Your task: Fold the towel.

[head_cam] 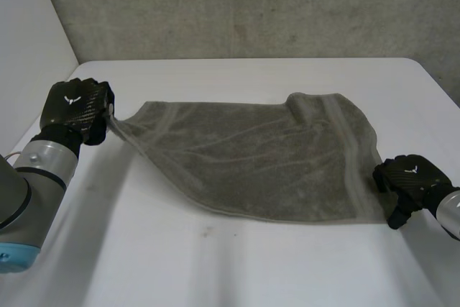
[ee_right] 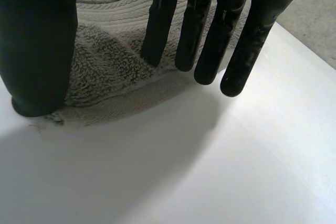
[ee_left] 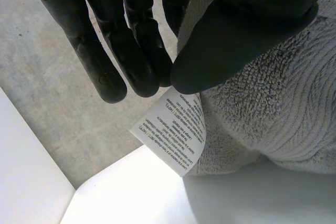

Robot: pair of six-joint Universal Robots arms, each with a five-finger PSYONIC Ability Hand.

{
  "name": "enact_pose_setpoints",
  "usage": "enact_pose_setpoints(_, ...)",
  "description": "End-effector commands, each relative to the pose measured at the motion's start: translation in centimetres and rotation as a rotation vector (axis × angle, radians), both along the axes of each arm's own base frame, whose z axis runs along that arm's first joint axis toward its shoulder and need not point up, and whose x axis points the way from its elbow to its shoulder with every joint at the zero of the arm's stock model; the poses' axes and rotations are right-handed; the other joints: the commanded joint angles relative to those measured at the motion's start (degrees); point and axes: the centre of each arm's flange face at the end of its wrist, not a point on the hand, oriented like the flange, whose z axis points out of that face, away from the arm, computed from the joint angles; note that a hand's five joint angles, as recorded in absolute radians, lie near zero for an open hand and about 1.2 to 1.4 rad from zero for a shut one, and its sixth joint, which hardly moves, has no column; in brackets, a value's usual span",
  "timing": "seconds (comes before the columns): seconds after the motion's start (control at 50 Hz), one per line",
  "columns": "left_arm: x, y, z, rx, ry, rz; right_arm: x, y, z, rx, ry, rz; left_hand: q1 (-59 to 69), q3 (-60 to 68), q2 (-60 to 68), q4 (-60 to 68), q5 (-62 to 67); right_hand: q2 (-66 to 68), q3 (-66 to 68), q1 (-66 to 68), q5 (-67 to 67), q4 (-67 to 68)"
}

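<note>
Two black hands on one job, seen from the head view: grey towel [head_cam: 266,163] spread wide and rumpled, with a small bunched-up hump at its far right corner. Lifted off the surface at its near left corner by the left hand [head_cam: 75,109]; met at its near right corner by the right hand [head_cam: 406,177].

From the left wrist view: pinches the towel [ee_left: 283,114] corner between the thumb and the fingers [ee_left: 136,51] of the left hand [ee_left: 247,30], right above a white care label [ee_left: 173,129] hanging from the hem.

From the right wrist view: reaches the right hand [ee_right: 47,40] over the towel [ee_right: 115,66] corner with fingers [ee_right: 210,35] straight and held apart from the thumb, thumb tip down at the hem. Grips nothing yet.

Risks dragging the whole towel sideways instead of folding it, given a right corner not yet held. Risks also slipping off the left corner, pinched thin beside the label, under any sharp pull.

Set on a smooth white table [head_cam: 215,264], bare around the towel. Backed beyond the towel's far edge by a grey concrete wall [head_cam: 251,5].
</note>
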Motion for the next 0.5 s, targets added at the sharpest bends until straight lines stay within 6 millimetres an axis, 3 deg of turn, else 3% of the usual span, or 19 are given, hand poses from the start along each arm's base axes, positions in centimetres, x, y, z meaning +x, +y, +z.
enact_pose_setpoints(0.02,0.0,0.0,0.0,0.001,0.000,0.000,-0.1,-0.7,0.3,-0.047,0.000,-0.005,11.66,10.27,10.19,10.26,10.59,27.09,27.54,28.51,44.47,27.59)
enact_pose_setpoints(0.14,0.0,0.0,0.0,0.001,0.000,0.000,-0.1,-0.9,0.9,-0.062,-0.020,-0.016,11.66,10.27,10.19,10.26,10.59,32.64,33.10,34.06,50.02,33.14)
enact_pose_setpoints(0.24,0.0,0.0,0.0,0.001,0.000,0.002,-0.2,-1.2,2.6,-0.079,-0.099,-0.056,11.66,10.27,10.19,10.26,10.59,32.64,33.10,34.06,50.02,33.14)
enact_pose_setpoints(0.36,-0.3,0.3,0.0,0.001,0.000,-0.009,-0.2,-1.1,2.7,-0.073,-0.109,-0.063,11.66,10.27,10.19,10.26,10.59,32.64,33.10,34.06,50.02,33.14)
enact_pose_setpoints(0.44,-0.3,0.4,-0.2,0.007,-0.001,-0.011,-0.3,-1.1,2.5,-0.059,-0.110,-0.067,11.66,10.27,10.19,10.26,10.59,6.22,6.67,7.63,23.59,6.72)
enact_pose_setpoints(0.5,-0.3,0.4,-0.2,0.008,-0.002,-0.009,-0.3,-1.0,1.7,-0.032,-0.116,-0.066,11.66,10.27,10.19,10.26,10.59,2.76,3.22,4.18,20.14,3.26)
